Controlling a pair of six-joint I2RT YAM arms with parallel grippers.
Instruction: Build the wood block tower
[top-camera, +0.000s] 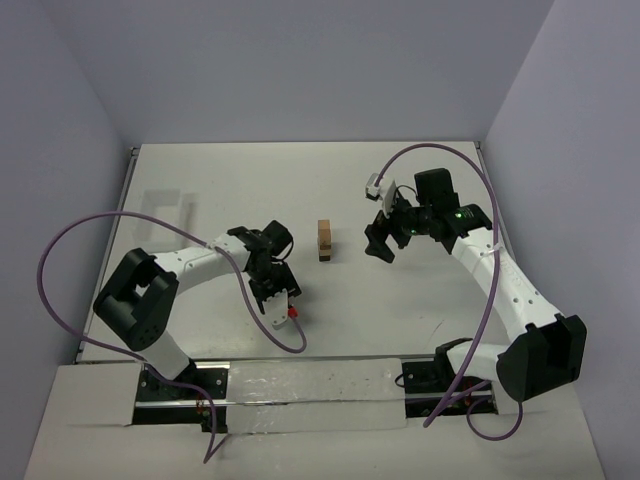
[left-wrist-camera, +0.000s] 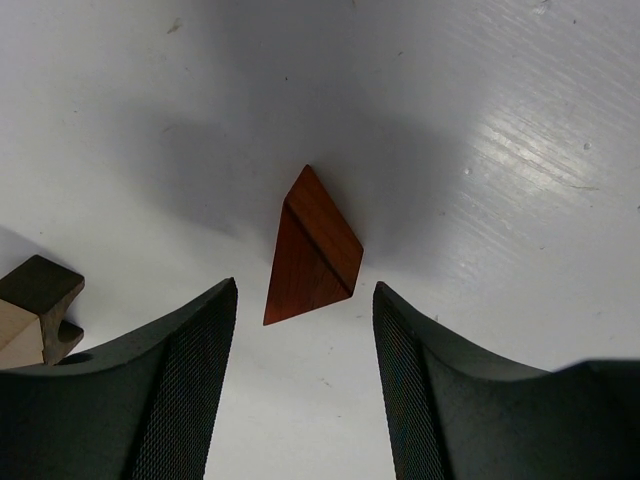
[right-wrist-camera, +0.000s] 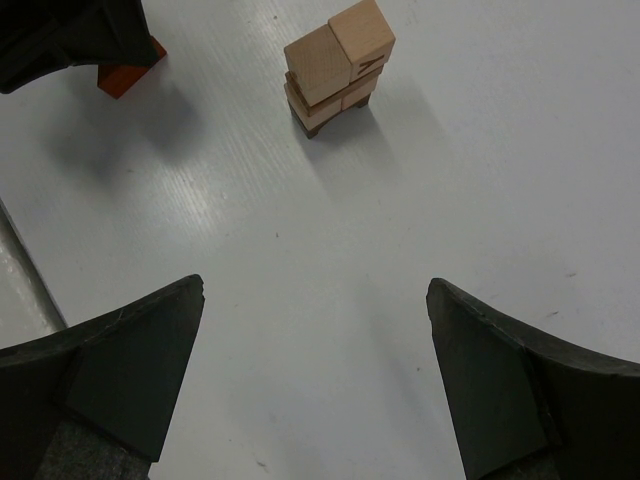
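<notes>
Left jaws: wide apart and empty. The wedge (left-wrist-camera: 312, 250) lay on the bench (top-camera: 200, 180) just beyond and between their tips, untouched.

Right jaws: likewise wide and empty, well apart from the tower (right-wrist-camera: 335, 70).

The tower, a short stack of tan blocks on a darker base, stood mid-bench, far and right of the wedge.

Assessment: the wedge appeared light, rigid and smooth. Its sloped faces would likely slip, so the two flat triangular ends were judged the proper hold. The stack looked easily toppled.
</notes>
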